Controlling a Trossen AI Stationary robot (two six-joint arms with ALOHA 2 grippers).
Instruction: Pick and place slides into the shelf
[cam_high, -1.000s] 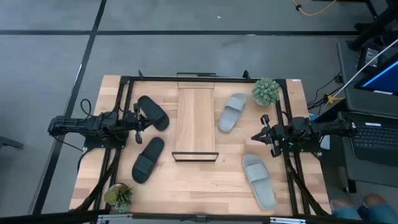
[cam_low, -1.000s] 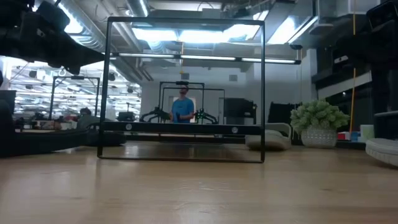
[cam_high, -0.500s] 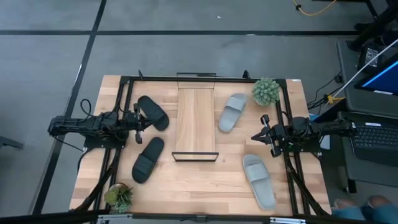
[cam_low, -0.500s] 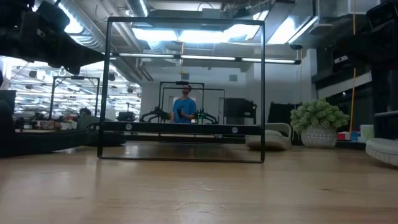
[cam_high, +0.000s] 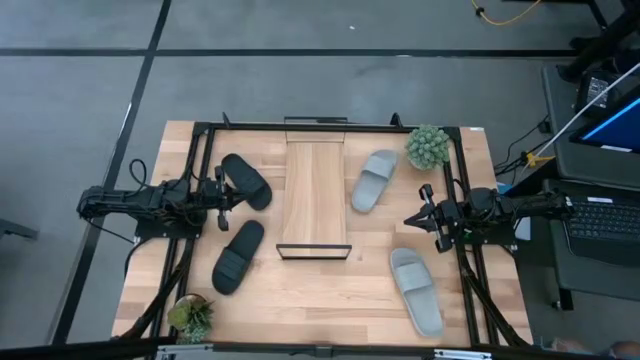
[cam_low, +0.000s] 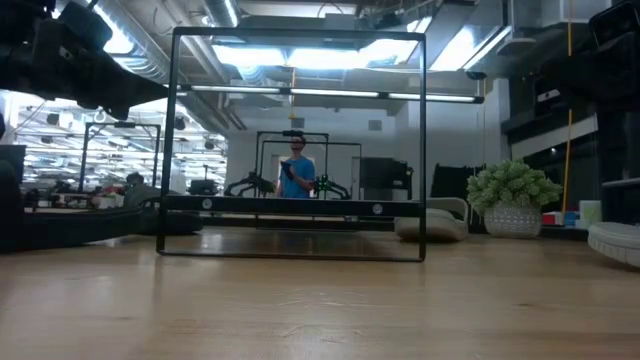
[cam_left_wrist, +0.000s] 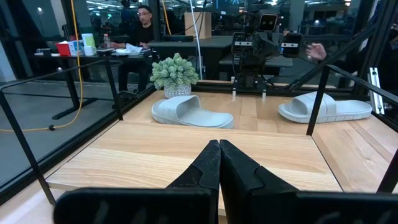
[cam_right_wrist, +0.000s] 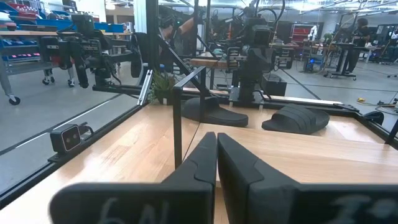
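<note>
Around the middle of the surface sat the shelf, a long light board running front to back with thin black wire frames at both ends, and it had nothing on it. Open wood ran along both of its long sides, so plenty of room to move in there.

Left of the shelf were the two black slides, one near the back and one closer to the front, both angled. On the right, one grey slide lay just beside a small potted plant at the back corner, and the other grey slide was toward the front right edge. Another little plant sat at the front left corner.

Both arms were stretched out well above the table from the sides, pointing inward. The left gripper was clenched tight on nothing, hanging between the two black slides and touching neither. The right gripper was pinched closed and empty too, sitting between the two grey slides, apart from both.

Way in the back of the room a person stood.
</note>
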